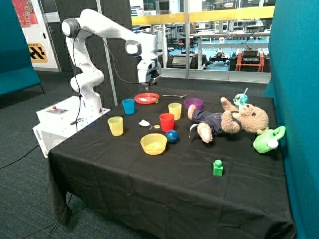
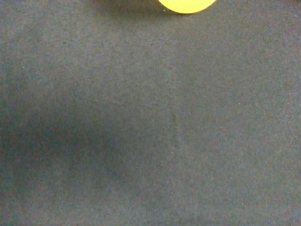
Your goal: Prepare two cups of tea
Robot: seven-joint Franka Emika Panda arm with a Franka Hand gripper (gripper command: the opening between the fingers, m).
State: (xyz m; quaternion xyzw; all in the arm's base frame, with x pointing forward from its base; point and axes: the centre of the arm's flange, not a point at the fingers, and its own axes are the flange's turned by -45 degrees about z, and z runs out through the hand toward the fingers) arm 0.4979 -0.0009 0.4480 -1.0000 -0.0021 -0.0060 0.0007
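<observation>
The table [image 1: 149, 189] wore a plain black cloth. On it stood a blue cup [image 1: 128, 106], two translucent yellow cups [image 1: 115, 125] [image 1: 175, 110], a red tumbler [image 1: 166, 122], a yellow bowl [image 1: 153, 143], a purple bowl [image 1: 193, 103] and a red plate [image 1: 146, 98]. A white tea bag [image 1: 144, 122] lay by a dark blue ball [image 1: 172, 136]. A tan teddy bear [image 1: 234, 120] had dark navy clothes. Near the front edge sat a green block [image 1: 218, 168]; a green watering can [image 1: 268, 140] lay at the side edge. The arm [image 1: 99, 35] was white, its gripper [image 1: 148, 78] dark.
</observation>
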